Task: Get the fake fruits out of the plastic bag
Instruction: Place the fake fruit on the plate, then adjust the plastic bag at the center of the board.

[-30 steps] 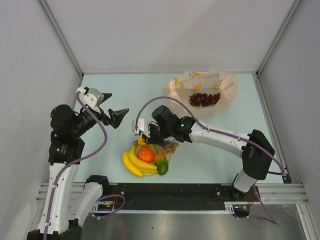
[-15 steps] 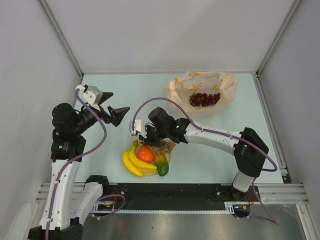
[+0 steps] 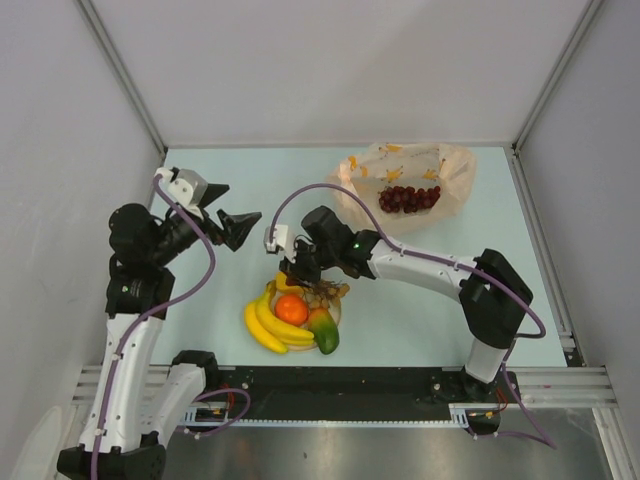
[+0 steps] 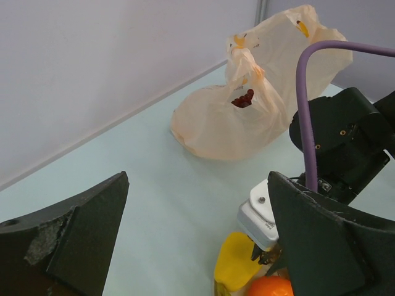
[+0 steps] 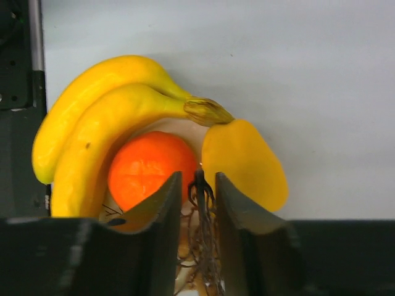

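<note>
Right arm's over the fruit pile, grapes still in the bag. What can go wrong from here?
1. The right gripper sits low, close to the yellow pepper piece, orange ball and banana bunch. Pulling away could nudge one of them.
2. The grape bunch lies inside the thin plastic bag. A grasp may pinch film along with it and drag the bag.
</note>
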{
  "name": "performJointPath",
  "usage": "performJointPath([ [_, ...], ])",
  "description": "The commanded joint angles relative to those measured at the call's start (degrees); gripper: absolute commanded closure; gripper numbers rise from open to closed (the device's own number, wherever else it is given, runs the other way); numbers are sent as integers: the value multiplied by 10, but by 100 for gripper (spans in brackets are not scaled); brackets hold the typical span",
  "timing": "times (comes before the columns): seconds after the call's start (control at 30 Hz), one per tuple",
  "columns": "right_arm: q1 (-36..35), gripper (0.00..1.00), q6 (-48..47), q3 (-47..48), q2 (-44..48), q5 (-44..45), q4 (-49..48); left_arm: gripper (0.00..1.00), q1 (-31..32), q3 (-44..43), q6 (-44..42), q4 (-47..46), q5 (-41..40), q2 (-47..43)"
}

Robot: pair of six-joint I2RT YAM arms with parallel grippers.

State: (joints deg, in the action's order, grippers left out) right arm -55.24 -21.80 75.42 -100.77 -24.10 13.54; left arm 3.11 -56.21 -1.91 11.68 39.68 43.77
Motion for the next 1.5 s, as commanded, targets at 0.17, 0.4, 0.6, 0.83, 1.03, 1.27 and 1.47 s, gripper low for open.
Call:
performJointPath([
  [0.17,-22,40,20,3,-2,-23,-33,0,-6,3,5,-22,14,11],
  [0.4,-22,18,55,53,68,-18,38,0,-6,-15,16,-43,-8,30],
  [0.6,5,3,115,196,135,-86,173,0,-6,-68,31,-47,-58,75],
  [0.83,155,20,152,184,246,-10,134,0,20,-168,24,-33,-24,174],
  [1.03,293,71,153,52,303,63,94,0,175,-225,-90,23,-1,276],
  [1.27,362,60,164,-17,214,104,50,0,347,-287,-76,-8,-269,413],
  [1.47,396,45,148,-59,172,106,46,22,362,-352,-39,3,-343,500],
])
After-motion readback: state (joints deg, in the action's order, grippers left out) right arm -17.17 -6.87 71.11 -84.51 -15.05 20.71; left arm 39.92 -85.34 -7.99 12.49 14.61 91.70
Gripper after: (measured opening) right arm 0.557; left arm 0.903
